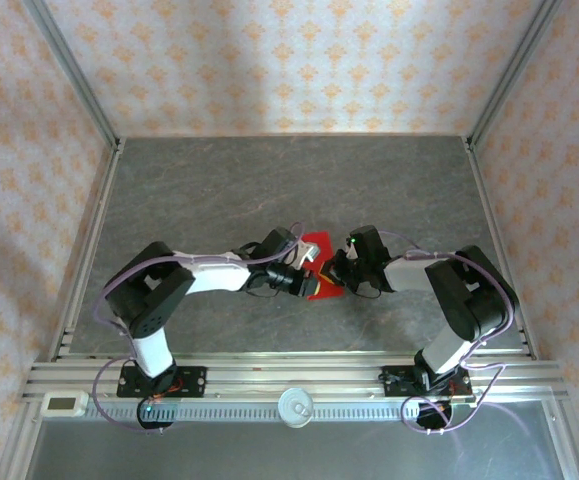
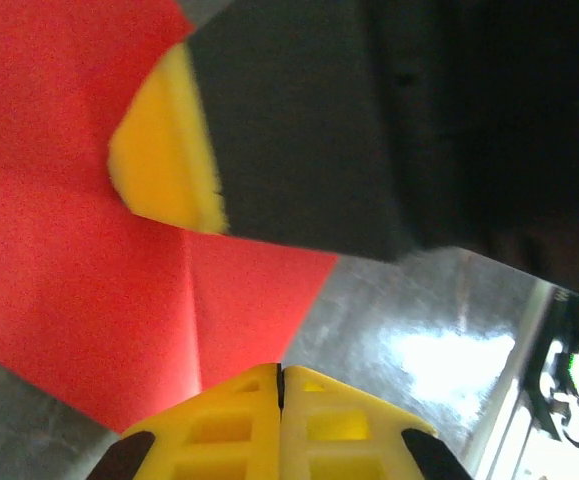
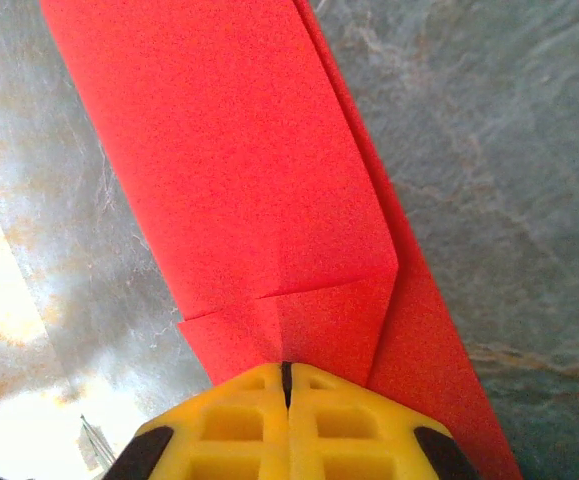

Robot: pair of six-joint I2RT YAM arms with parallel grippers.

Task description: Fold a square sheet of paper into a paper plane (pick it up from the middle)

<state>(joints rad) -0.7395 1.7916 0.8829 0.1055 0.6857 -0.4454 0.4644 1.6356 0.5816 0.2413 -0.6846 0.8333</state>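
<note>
A grey stone-look table (image 1: 219, 190), patterned walls (image 1: 299, 60), a small white device (image 1: 65, 403) on the front rail (image 1: 349, 375).

Overhead camera looks down from behind; wrist cameras sit close, sharing the red paper (image 1: 319, 243)

Bright, glare on table (image 2: 449, 355), blurry close-ups
</note>
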